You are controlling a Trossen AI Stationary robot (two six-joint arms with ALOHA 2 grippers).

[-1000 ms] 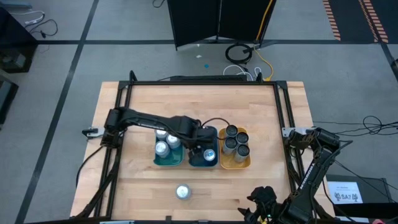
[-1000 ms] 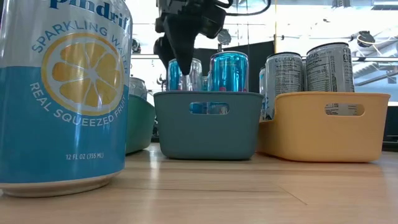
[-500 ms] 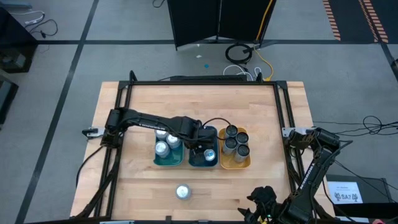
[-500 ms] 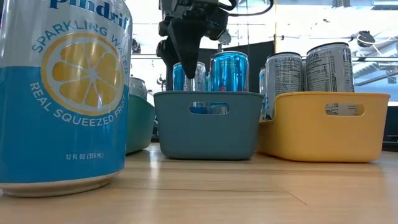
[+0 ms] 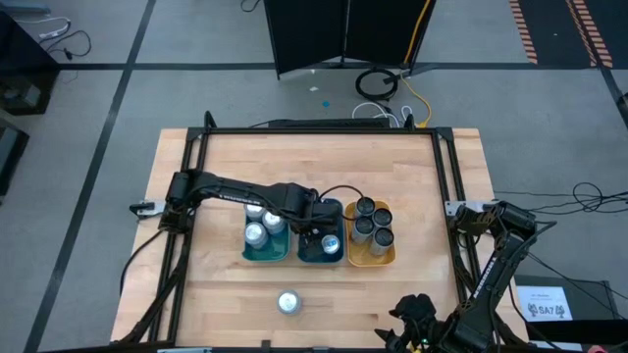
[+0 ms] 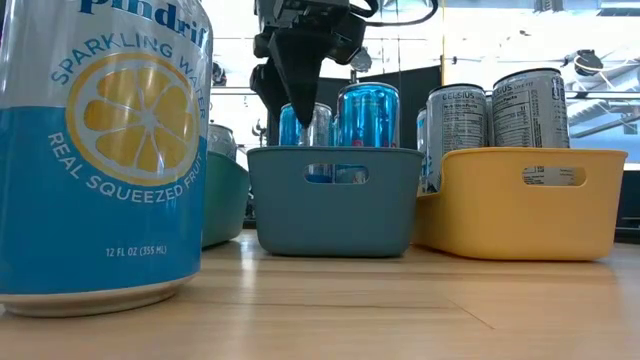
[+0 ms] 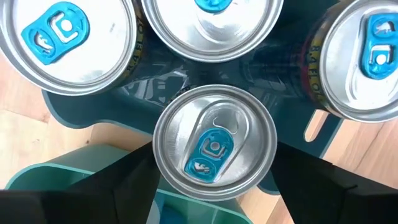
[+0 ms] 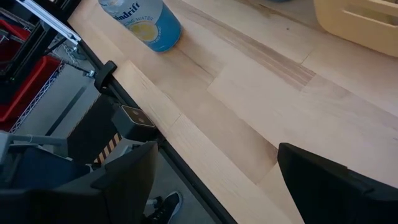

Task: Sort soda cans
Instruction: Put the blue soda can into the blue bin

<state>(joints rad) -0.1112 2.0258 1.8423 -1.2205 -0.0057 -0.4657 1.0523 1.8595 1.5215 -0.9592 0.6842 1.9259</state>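
My left gripper (image 5: 319,233) hangs over the blue middle tray (image 5: 316,257) and is part open around a silver soda can with a blue tab (image 7: 214,146). In the low view this can (image 6: 312,125) shows behind the tray wall (image 6: 335,200), below the gripper (image 6: 300,85). Three more blue-tabbed cans (image 7: 214,25) stand in the same tray. The green tray (image 5: 263,253) and the yellow tray (image 5: 371,260) hold other cans. One lemon-labelled can (image 5: 287,302) stands alone on the table near its near edge. My right gripper (image 8: 217,186) waits open over the table's near edge, right of the middle. My left gripper comes from above, pointing down, with one finger (image 7: 134,177) on each side of the can's upper wall (image 7: 163,180), just under the rim. The can is upright, its lower part inside the blue tray. Whether it stands on the tray floor is hidden by the tray wall.
The three trays sit side by side at the table's middle. A black frame (image 5: 196,147) runs around the table's edges. Bare wood lies in front of the trays, around the lone can (image 6: 100,150), and behind them.
The left gripper and the can between its fingers have shifted a little toward the yellow tray, then held still. Its fingers have opened a little.
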